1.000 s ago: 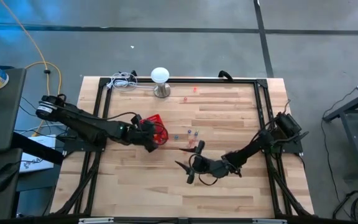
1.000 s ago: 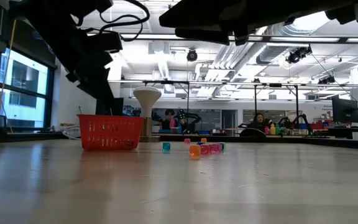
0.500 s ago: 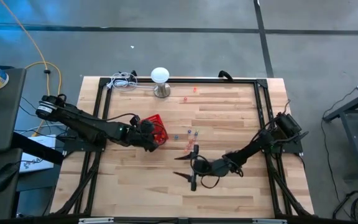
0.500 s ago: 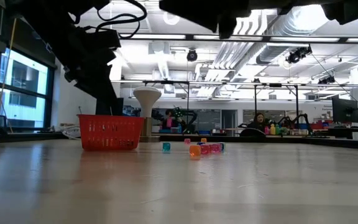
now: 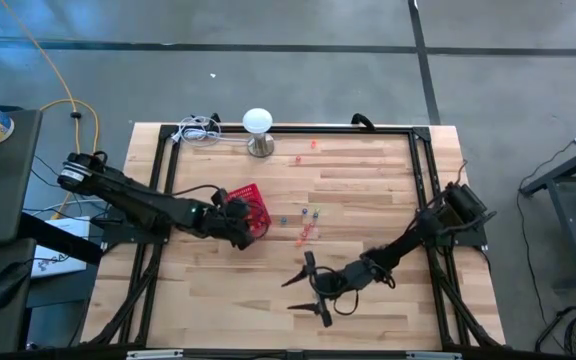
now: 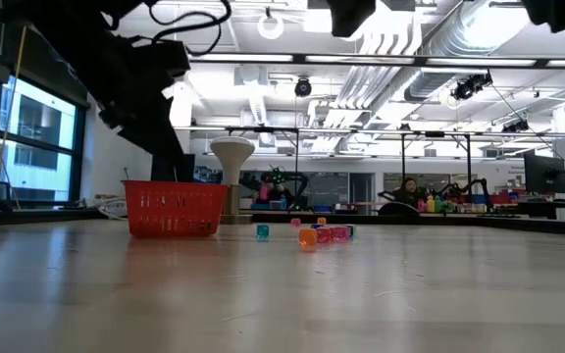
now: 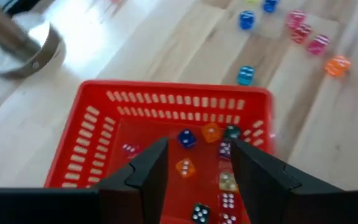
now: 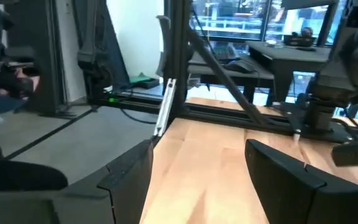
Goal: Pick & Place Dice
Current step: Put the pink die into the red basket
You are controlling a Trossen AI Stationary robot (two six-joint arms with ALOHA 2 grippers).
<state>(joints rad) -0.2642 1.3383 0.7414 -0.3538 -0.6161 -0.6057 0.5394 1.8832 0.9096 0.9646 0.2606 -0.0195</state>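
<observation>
A grey floor (image 5: 298, 80) crossed by dark seams surrounds the wooden bench (image 5: 368, 180). In the low view, a tall window (image 6: 27, 147) stands at the left, ceiling ducts (image 6: 459, 34) and strip lights run overhead, and cluttered desks (image 6: 439, 208) line the back

You won't find any readable text, labels or numbers here. The dice (image 7: 186, 168) only show pips.
</observation>
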